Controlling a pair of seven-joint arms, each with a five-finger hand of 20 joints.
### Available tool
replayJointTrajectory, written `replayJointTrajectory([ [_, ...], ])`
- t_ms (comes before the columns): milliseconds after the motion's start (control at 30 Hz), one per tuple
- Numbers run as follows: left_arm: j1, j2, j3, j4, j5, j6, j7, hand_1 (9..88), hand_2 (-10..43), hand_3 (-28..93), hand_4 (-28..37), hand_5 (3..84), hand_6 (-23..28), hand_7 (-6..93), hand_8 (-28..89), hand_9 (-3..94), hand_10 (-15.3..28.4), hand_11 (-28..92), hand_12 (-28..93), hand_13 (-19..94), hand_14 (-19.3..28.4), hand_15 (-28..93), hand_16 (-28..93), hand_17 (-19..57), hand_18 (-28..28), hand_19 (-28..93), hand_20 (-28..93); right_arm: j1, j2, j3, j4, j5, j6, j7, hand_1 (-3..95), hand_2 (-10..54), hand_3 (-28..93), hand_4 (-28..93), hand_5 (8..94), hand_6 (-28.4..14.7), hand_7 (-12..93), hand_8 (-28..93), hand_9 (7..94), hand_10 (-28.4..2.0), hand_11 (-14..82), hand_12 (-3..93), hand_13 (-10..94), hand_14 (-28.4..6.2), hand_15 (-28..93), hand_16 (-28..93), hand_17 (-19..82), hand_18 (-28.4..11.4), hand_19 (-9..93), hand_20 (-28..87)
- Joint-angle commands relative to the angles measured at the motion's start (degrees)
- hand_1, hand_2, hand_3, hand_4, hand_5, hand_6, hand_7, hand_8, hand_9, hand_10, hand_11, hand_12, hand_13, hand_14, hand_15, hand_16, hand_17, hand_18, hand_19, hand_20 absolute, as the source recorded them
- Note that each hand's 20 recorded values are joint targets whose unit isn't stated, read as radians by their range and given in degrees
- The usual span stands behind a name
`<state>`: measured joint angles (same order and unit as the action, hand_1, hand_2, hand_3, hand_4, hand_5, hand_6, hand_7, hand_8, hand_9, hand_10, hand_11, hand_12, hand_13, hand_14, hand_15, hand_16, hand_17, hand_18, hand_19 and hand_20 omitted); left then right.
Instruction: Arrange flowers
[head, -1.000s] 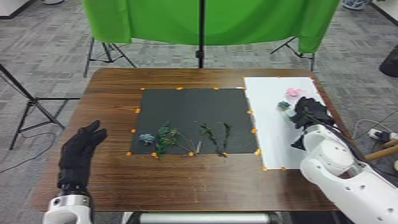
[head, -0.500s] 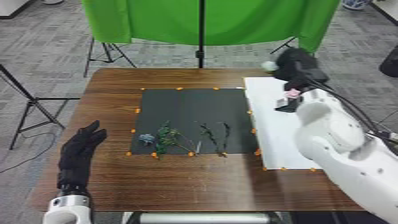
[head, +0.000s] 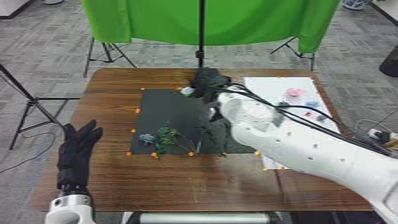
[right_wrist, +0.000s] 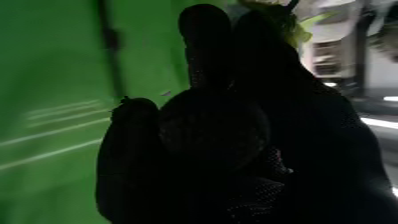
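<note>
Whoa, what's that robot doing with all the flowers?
It is arranging flowers. Its right hand holds a pale flower at the far edge of the dark mat. A blue flower and green stems lie on the mat's near part, and a pink flower is on the white sheet. The left hand is open.

The brown wooden table (head: 213, 187) bears a dark rectangular mat (head: 164, 111) and, just beside it to the right, a white sheet (head: 263, 85). Small orange markers (head: 138, 110) line the edges of both. Near the mat's left near corner lie a blue-grey flower (head: 147, 137) and leafy green stems (head: 163, 137). The sheet carries a pink flower (head: 294, 92) and, nearer the robot, a pale blue flower (head: 312, 104).
</note>
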<state>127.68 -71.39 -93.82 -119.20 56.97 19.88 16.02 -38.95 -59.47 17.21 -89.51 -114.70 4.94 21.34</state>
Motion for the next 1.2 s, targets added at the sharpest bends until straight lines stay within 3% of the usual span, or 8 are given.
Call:
replayJointTrajectory([
  [33, 1.3, 0.13, -0.11, -0.58, 0.01, 1.32, -0.3, 28.0, 24.6, 34, -28.2, 48.8, 6.1, 8.0, -7, 47.6, 15.1, 14, 9, 32, 15.0, 15, -2, 6.6, 8.9, 4, 17, -1.0, -6.0, -1.2, -0.4, 0.6, -2.2, -1.1, 64.8, -9.5, 53, -13, 81.0, -3.3, 18, 13, 93.1, -9.9, 12.6, 36.9, 94, -0.9, 57, 30, 70, -7.8, 93, 52],
  [133, 0.3, 0.09, 0.14, -0.39, 0.47, 1.89, -0.91, 23.1, 17.3, 45, -28.3, 48.7, 6.2, 8.1, -7, 47.6, 14.9, 14, 9, 33, 15.4, 15, -2, 6.6, 8.8, 4, 17, -0.9, -7.1, -1.8, 1.3, 0.2, -2.7, -1.7, 64.6, -9.5, 53, -13, 80.9, -3.3, 18, 12, 93.1, -9.9, 12.5, 37.0, 94, -0.9, 57, 31, 70, -7.8, 93, 53],
  [200, -0.1, 0.24, 0.15, -0.27, 0.44, 1.51, -1.21, 22.7, 15.2, 47, -28.3, 48.7, 6.1, 8.3, -7, 47.8, 14.9, 15, 10, 33, 15.6, 16, -2, 6.6, 8.8, 4, 17, -1.2, -7.4, -2.3, 2.3, 0.2, -1.3, -3.1, 64.5, -9.5, 54, -13, 80.9, -3.4, 18, 12, 93.1, -10.0, 12.5, 37.1, 94, -0.9, 57, 31, 70, -7.9, 93, 53],
  [433, -0.1, 0.27, 0.14, -0.22, 0.62, 0.76, -1.22, 22.3, 15.0, 49, -28.3, 48.9, 6.1, 8.5, -6, 48.1, 14.8, 15, 10, 33, 16.3, 17, -2, 6.3, 9.1, 5, 17, -0.4, -9.7, -5.1, 5.5, -3.6, 1.6, -1.3, 63.7, -9.5, 54, -14, 80.6, -3.2, 19, 12, 92.7, -10.0, 13.8, 36.8, 94, -1.0, 58, 31, 70, -8.0, 93, 53],
  [800, -0.7, 0.5, 0.11, 0.05, 0.7, -0.56, -1.72, 23.6, 14.7, 47, -28.3, 50.4, 6.0, 9.4, -6, 50.8, 15.2, 16, 12, 35, 17.3, 19, -2, 5.9, 9.5, 6, 17, -0.6, -11.0, -5.2, 9.4, -3.8, 1.1, -1.5, 62.7, -9.5, 54, -14, 79.7, -3.9, 18, 11, 91.6, -10.3, 14.8, 36.4, 94, -1.2, 58, 32, 70, -8.2, 93, 54],
  [1200, -0.6, 0.16, 0.06, 0.08, 0.68, -0.63, -1.57, 23.8, 14.4, 47, -28.3, 52.1, 5.1, 9.8, -5, 52.9, 15.5, 16, 14, 36, 18.2, 21, -2, 5.7, 9.7, 7, 16, -0.9, -9.9, -5.5, 9.6, -4.3, -0.3, -0.9, 62.3, -9.5, 54, -14, 77.8, -4.2, 17, 10, 90.3, -10.6, 12.5, 38.0, 94, -1.3, 57, 34, 69, -8.4, 93, 54],
])
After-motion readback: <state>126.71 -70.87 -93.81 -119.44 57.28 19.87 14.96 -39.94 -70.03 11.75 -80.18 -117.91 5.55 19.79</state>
